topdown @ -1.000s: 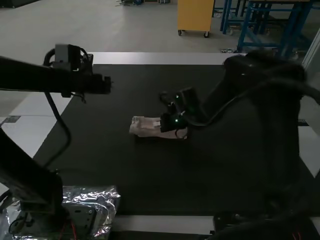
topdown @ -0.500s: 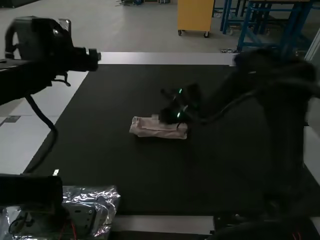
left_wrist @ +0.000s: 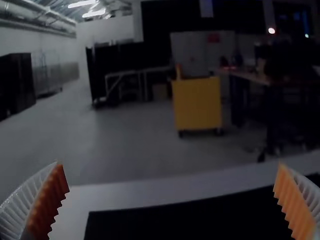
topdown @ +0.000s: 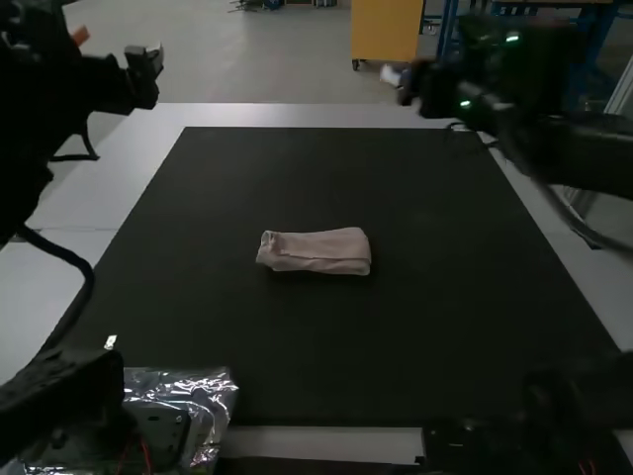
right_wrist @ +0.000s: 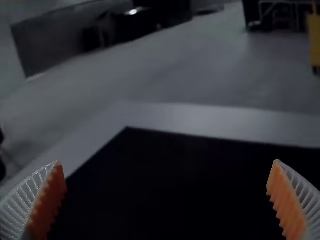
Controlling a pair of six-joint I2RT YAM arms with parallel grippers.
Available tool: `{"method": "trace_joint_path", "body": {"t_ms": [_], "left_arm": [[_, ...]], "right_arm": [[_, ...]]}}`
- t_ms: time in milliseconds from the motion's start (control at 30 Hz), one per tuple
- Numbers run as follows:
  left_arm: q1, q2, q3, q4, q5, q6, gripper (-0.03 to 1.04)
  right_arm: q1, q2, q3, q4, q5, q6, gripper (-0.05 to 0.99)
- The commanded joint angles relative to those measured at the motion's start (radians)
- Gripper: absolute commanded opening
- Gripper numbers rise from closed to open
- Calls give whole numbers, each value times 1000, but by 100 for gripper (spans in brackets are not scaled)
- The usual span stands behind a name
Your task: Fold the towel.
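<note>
Room to pass around towel [topdown: 316, 253] on black mat [topdown: 346, 341]; crumpled foil [topdown: 211, 392] near-left.

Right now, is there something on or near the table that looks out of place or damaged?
One thing, perhaps: crumpled shiny wrap lies by the left arm's base, seemingly no part of the folding. The towel is a compact strip on the mat, and nothing there looks damaged.

Towel [topdown: 315, 251] on the mat [topdown: 336, 341], near the middle of the high view; mat on the table [topdown: 297, 115], whose margins border it left, right and behind; plastic wrapping [topdown: 213, 388], lower left; left gripper [topdown: 117, 47], upper left; right gripper [topdown: 393, 76], upper right of centre
</note>
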Motion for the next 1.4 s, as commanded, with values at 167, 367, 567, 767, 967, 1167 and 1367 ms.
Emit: {"method": "trace_joint_path", "body": {"t_ms": [167,367,567,767,967,1167,1367], "left_arm": [[-5,-209,-88,-27,7,13,97],[-2,-395,-149,-103,7,13,97],[9,-579,-186,-168,0,13,97],[20,-605,-178,-209,1,14,97],[20,-605,-221,-246,3,134,97],[20,-605,-385,-39,-79,214,97],[20,-605,-596,170,-134,289,97]], "right_arm": [[-146,-371,-83,-134,39,-29,92],[-203,-656,-121,-276,46,-29,92],[-229,-929,-147,-377,112,-14,92],[-287,-1086,-133,-548,137,6,92],[-312,-1083,-179,-623,175,20,92],[-312,-1083,-431,-433,217,-161,92],[-312,-1083,-712,-46,243,-188,92]]}}
